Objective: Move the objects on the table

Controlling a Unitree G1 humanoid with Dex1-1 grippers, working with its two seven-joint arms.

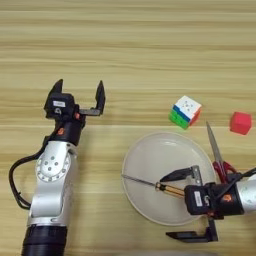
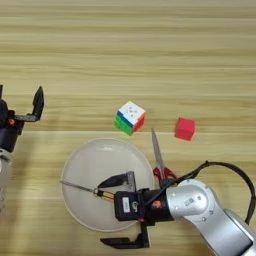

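Note:
A round beige plate (image 1: 150, 157) lies on the table (image 1: 125, 45) at front right. On it lies the thin screwdriver (image 1: 150, 184), tip pointing left and amber-black handle toward my right gripper (image 1: 181, 205). That gripper is open over the plate's near right part; the handle sits between its fingers, close to the upper one, and the lower finger (image 1: 189, 236) is past the plate's front rim. The puzzle cube (image 1: 186, 111) and red cube (image 1: 240, 123) sit beyond the plate. Red-handled scissors (image 1: 216, 150) lie by its right rim, blades pointing away. My left gripper (image 1: 79, 94) is open over bare table at left.
The right arm's silver forearm (image 2: 200, 207) and its black cable (image 2: 235, 175) cover the front right corner, just in front of the scissors' handles. The left forearm (image 1: 52, 180) runs up the left side, with a cable loop beside it.

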